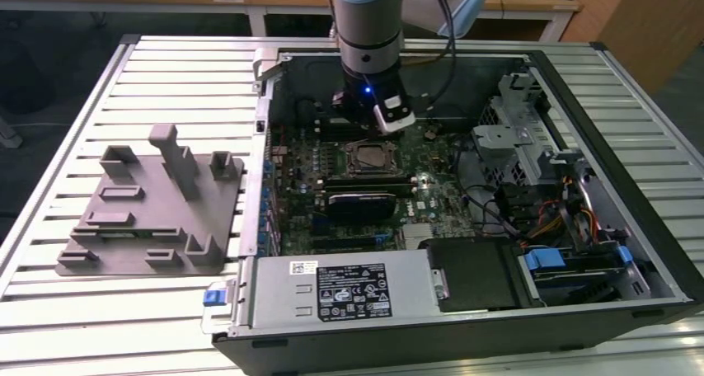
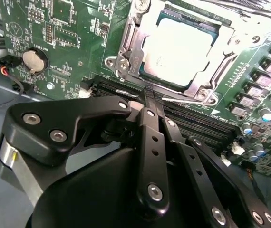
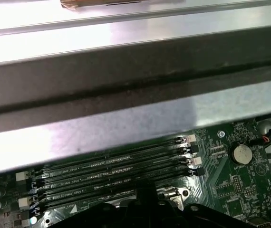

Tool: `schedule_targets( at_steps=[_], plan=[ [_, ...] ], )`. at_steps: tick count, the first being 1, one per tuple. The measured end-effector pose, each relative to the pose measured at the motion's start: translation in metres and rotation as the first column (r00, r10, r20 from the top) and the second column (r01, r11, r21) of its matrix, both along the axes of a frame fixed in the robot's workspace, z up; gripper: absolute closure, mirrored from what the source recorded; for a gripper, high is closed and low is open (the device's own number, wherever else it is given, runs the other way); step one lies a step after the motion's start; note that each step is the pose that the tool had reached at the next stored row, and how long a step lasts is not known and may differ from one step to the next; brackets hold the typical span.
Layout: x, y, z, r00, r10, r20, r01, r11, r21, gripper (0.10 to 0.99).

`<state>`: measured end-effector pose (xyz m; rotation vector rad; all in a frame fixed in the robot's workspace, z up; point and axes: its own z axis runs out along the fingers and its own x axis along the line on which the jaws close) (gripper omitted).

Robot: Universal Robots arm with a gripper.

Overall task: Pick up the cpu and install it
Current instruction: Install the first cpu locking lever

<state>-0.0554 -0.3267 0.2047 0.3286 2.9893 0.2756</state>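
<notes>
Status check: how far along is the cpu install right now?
Done, it seems: the cpu lies silver side up inside the metal socket frame on the motherboard. In hand: nothing that I can see; the gripper is shut, its tips just beside the frame's edge, over the memory slots. Left: I cannot tell whether the frame is latched.

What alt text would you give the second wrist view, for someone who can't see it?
A silver-topped cpu lies in its metal-framed socket on a green motherboard. In front, the robot's black gripper, shut and holding nothing, points its tip at the black memory slots beside the socket.
</notes>
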Motion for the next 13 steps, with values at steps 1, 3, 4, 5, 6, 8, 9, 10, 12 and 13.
schedule_targets(
  at_steps=[1, 3, 4, 5, 6, 8, 9, 10, 12, 13],
  plan=[
    [0.0000, 0.0003, -0.0002, 1.0000, -0.007, 0.0001, 0.007, 1.0000, 0.000, 0.980],
    [0.0000, 0.0014, -0.0015, 0.9996, -0.029, 0.0004, 0.029, 0.9996, 0.000, 0.980],
    [-0.0001, 0.0018, -0.0018, 0.9994, -0.036, 0.0004, 0.036, 0.9994, 0.000, 0.980],
    [-0.0001, 0.0025, -0.0021, 0.9991, -0.042, 0.0004, 0.042, 0.9991, 0.000, 0.980],
    [-0.0003, 0.0034, -0.0024, 0.9989, -0.047, 0.0005, 0.047, 0.9989, 0.000, 0.980],
    [-0.0007, 0.0054, -0.0028, 0.9985, -0.054, 0.0007, 0.054, 0.9985, 0.000, 0.980],
    [-0.0011, 0.0061, -0.0030, 0.9984, -0.057, 0.0009, 0.057, 0.9984, 0.000, 0.980],
    [-0.0018, 0.0068, -0.0033, 0.9982, -0.059, 0.0013, 0.059, 0.9982, 0.000, 0.980],
    [-0.0040, 0.0079, -0.0036, 0.9980, -0.064, 0.0026, 0.064, 0.9980, 0.000, 0.980],
    [-0.0050, 0.0083, -0.0039, 0.9978, -0.066, 0.0036, 0.066, 0.9978, 0.000, 0.980]
  ],
)
